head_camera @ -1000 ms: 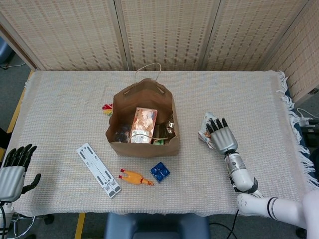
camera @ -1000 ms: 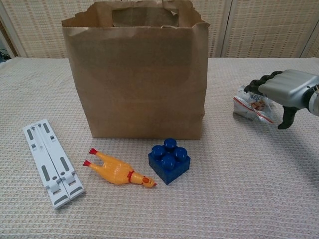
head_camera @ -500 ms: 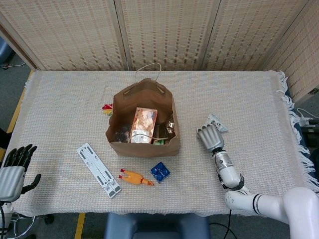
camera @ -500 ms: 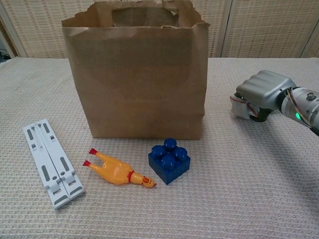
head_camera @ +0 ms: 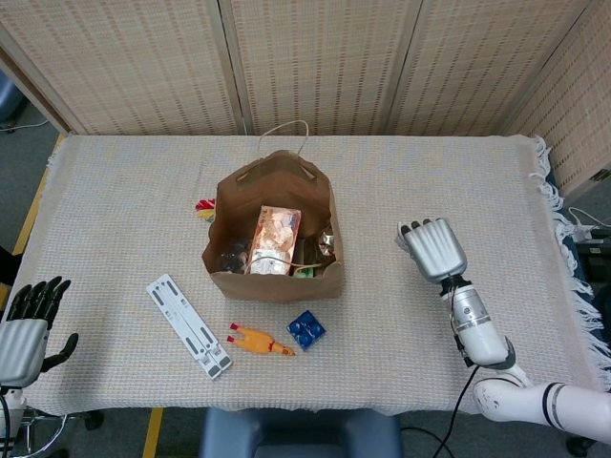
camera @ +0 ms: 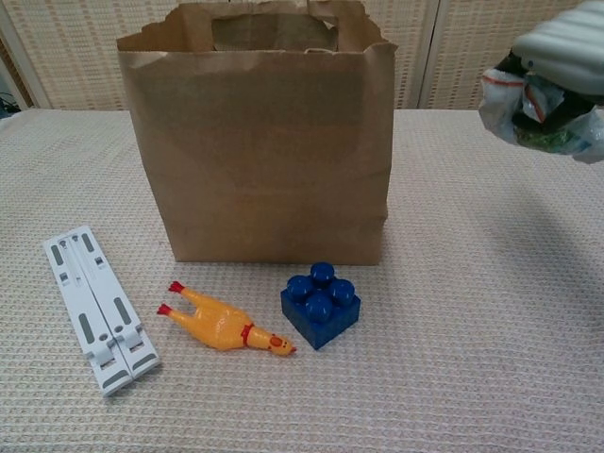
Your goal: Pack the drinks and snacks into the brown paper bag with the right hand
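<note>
Right hand: the right hand (head_camera: 434, 248) is raised above the table (head_camera: 496, 181), to the right of the brown paper bag (head_camera: 274, 229); seen from the head camera it shows its back, fingers curled under; in the chest view the fingers (camera: 566, 42) are closed over a snack packet (camera: 538, 104), held clear of the cloth
Snack packet: a crinkled clear wrapper with white, red and green parts; gripped under the right hand, up above the table but below the height of the bag's rim and well apart from it; hidden beneath the hand in the head view
Brown paper bag: stands upright and open near the middle of the table; inside, an orange snack pack (head_camera: 275, 239) stands on end, with a bottle top (head_camera: 234, 256) to its left and darker wrappers (head_camera: 315, 253) to its right
Left hand: the left hand (head_camera: 27, 320) sits at the table's near left edge, holding nothing, fingers extended and slightly apart
Other things: a white folding stand (head_camera: 189, 325) lies flat in front of the bag on the left; a rubber chicken (head_camera: 260, 341) lies beside a blue building block (head_camera: 306, 329); a small colourful item (head_camera: 205, 207) peeks out behind the bag's left side
</note>
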`<state>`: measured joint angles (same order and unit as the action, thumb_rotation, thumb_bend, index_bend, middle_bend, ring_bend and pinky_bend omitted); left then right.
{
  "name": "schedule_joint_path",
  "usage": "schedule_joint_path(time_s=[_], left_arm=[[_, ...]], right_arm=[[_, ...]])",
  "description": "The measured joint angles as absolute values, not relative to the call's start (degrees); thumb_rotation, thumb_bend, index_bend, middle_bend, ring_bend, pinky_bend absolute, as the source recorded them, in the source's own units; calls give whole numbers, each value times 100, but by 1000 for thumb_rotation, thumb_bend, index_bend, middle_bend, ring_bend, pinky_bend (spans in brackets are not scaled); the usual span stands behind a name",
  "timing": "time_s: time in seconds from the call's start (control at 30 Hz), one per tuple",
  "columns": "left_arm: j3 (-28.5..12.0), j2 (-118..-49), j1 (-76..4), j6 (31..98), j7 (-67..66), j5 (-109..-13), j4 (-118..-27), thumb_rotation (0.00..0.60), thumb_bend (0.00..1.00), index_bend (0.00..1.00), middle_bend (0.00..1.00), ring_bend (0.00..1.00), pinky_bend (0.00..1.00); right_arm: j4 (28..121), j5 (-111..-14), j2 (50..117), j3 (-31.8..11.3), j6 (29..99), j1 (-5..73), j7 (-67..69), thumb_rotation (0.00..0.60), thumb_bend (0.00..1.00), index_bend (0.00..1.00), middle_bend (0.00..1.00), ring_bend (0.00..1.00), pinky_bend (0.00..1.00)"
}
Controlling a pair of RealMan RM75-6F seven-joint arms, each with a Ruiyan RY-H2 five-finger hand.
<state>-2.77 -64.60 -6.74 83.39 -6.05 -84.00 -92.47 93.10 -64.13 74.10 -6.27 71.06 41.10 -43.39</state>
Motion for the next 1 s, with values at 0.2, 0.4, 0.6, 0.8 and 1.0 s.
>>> schedule_joint_path(time_s=[0.2, 0.4, 0.6, 0.8, 1.0], left_arm=[[-280, -6462, -676, 8336, -605, -8394, -9246, 600, 357, 24, 0, 0, 0], [-278, -6457, -676, 8332, -589, -8397, -9246, 600, 358, 24, 0, 0, 0], [-275, -6450, -676, 8327, -556, -8401, -9235, 600, 357, 25, 0, 0, 0], [-274, -6443, -681, 8315, -523, -8404, -9223, 600, 358, 25, 0, 0, 0], [-271, -6429, -690, 8295, -483, -8409, -9219, 600, 357, 26, 0, 0, 0]], right_arm=[[10447, -6668, 6765, -1322, 7561, 4180, -4380, 600, 375, 742, 592, 629, 745], [11098, -6786, 6628, -2008, 7647, 4727, -4998, 600, 375, 730, 592, 625, 745], [11195, -6575, 7291, -2194, 7468, 5471, -5618, 600, 375, 702, 592, 616, 740], [10660, -6320, 8350, -2104, 7281, 5967, -6064, 600, 375, 676, 592, 607, 726], [9974, -6069, 9049, -1889, 7125, 6279, -6318, 600, 375, 559, 576, 522, 648]])
